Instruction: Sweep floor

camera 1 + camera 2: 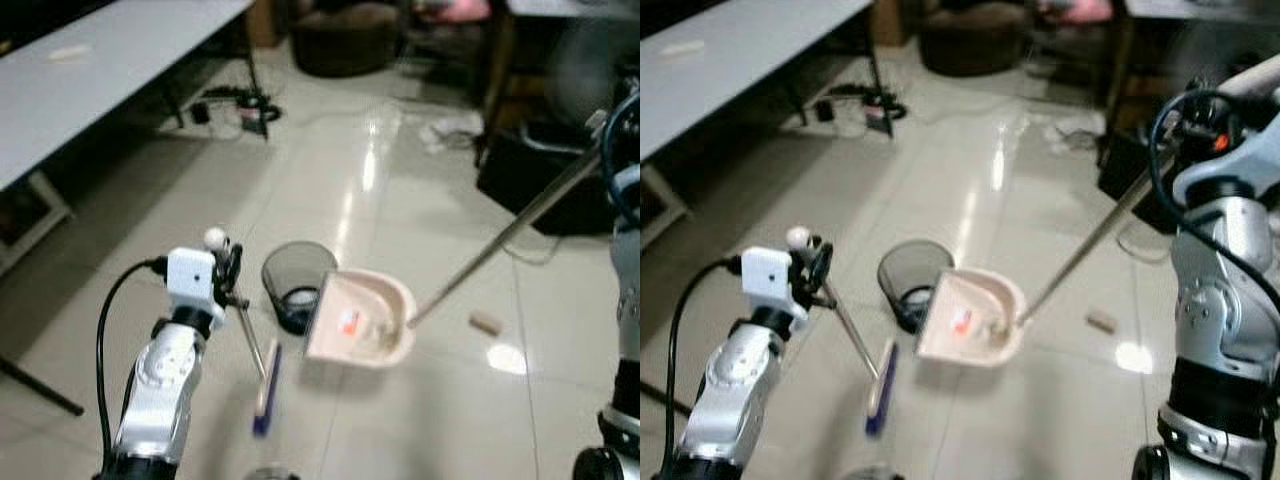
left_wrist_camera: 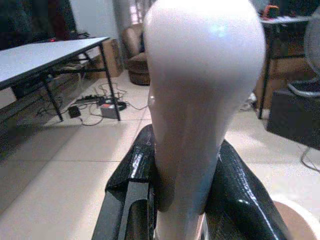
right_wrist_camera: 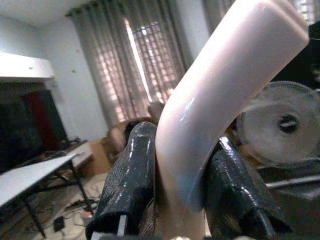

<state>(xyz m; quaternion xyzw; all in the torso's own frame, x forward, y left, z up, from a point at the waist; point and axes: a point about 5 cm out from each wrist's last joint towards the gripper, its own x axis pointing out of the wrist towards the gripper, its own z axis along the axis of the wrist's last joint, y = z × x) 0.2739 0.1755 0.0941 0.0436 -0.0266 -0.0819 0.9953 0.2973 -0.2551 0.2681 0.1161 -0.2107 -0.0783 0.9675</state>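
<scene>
The left gripper [image 2: 182,200] is clamped on the broom handle [image 2: 200,100], with the broom head [image 1: 266,385] resting on the floor below and just ahead of it. The right gripper [image 3: 175,200] grips the dustpan handle [image 3: 220,95]; the dustpan [image 1: 362,320] hangs far down its long pole, tilted toward the bin [image 1: 297,280] with debris [image 1: 349,320] inside. To tip well, I judge the pan's lip should sit over the bin's rim before steepening; one scrap [image 1: 485,322] lies on the floor beyond the pan.
</scene>
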